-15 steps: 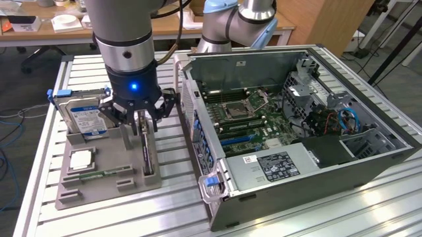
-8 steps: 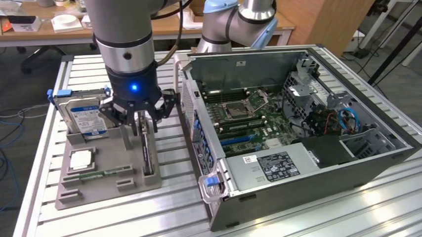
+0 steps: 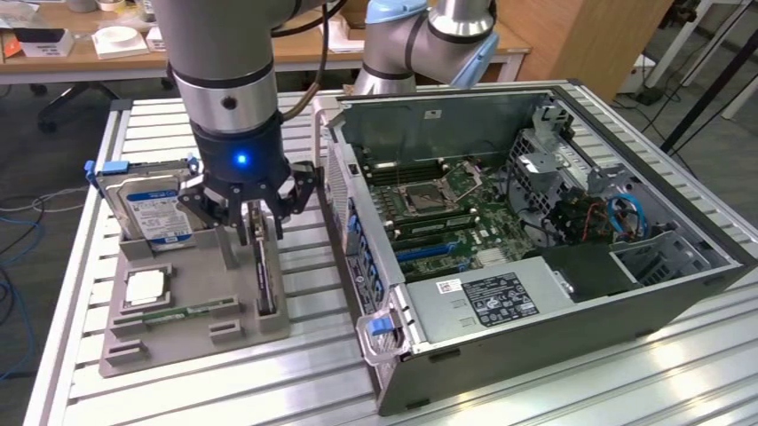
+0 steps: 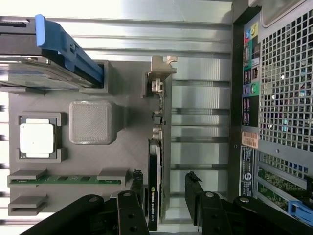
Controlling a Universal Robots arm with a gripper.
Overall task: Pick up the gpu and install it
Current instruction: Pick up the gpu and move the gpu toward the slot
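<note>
Gripper [image 4: 165, 175] straddles gpu [image 4: 156, 156] (wrist view: jaws apart).

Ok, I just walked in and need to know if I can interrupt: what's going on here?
The robot arm's hand hangs over the gpu, which stands on edge in a grey parts holder. Its fingers are open, one on each side of the card, not gripping it. The open computer case sits beside the holder; the card isn't installed yet.

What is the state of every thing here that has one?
gpu: on edge in tray slot, not installed.
gripper: jaws open, astride the gpu.
hard drive: upright in tray.
computer case: side open.
processor: flat in its recess.
memory stick: on edge in tray.
</note>
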